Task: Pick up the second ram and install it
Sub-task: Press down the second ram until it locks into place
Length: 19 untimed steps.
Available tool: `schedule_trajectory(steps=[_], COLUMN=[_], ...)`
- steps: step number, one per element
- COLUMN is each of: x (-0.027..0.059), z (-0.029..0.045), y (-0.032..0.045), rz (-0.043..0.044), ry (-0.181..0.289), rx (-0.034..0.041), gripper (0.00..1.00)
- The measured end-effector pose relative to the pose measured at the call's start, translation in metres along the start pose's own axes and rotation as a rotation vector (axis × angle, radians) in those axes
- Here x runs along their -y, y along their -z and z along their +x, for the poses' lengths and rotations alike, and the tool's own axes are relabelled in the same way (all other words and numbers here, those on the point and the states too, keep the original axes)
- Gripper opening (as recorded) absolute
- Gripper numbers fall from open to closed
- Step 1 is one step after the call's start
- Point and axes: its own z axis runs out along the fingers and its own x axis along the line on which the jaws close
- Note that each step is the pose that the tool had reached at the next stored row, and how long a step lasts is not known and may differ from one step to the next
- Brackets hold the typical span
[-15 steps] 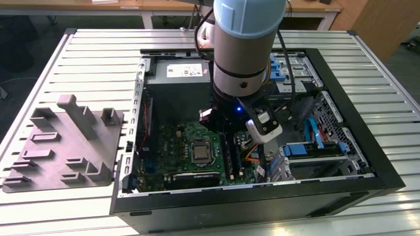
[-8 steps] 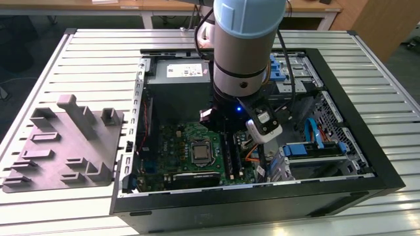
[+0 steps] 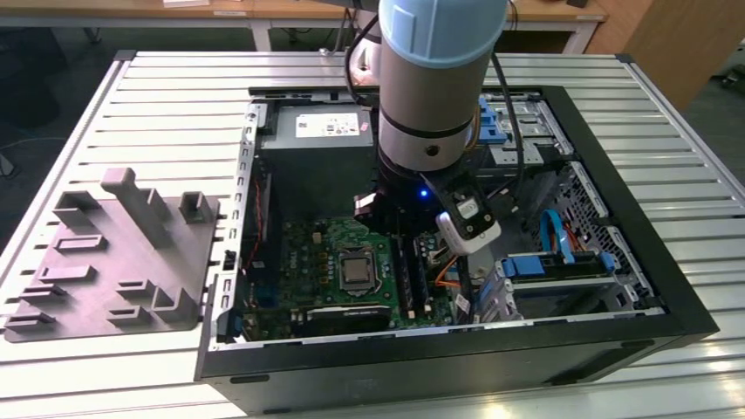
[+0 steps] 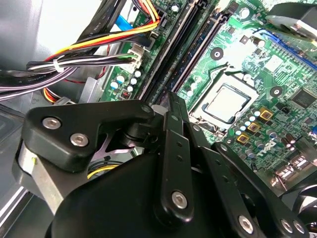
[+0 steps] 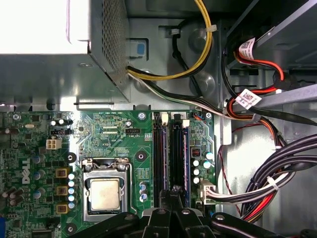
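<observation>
The arm [image 3: 434, 78] reaches down into the open computer case [image 3: 582, 336], which lies on its side on the ribbed metal tabletop [image 3: 174, 96]. The pincer [image 5: 174, 194] hangs low over the green motherboard [image 3: 331, 253], right above the memory slots [image 5: 171, 153] that run beside the processor socket [image 5: 105, 191], at about 3 o'clock from it in the first wrist view. In both wrist views the black fingers [image 4: 173, 124] look drawn close together, and their tips meet the dark slots; whether they clamp on anything cannot be told, since the tips hide what lies between them. The second ram appears as a long dark strip standing in the slots [image 5: 177, 148], directly under the fingertips, though it is hard to tell it apart from the neighbouring slot. A bundle of yellow, red and black cables [image 4: 104, 42] passes near the slots' far end, and more cables [image 5: 277, 168] lie at 3 o'clock of the board in the first wrist view. In the exterior view a grey plastic tray [image 3: 117, 253] with upright tabs sits on the tabletop at 9 o'clock from the case, well apart from the arm.
</observation>
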Motion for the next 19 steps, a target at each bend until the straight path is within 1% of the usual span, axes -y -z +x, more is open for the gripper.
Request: schedule_trajectory(steps=[8, 13, 19], x=[-0.0003, -0.0053, -0.0154], z=[0.0, 0.0001, 0.0006], y=[0.0002, -0.0001, -0.0007], rz=[0.0002, -0.0001, -0.0001], ry=[0.0, 0.0, 0.0], rx=[-0.0001, 0.0, 0.0], gripper=[0.1, 0.1, 0.1])
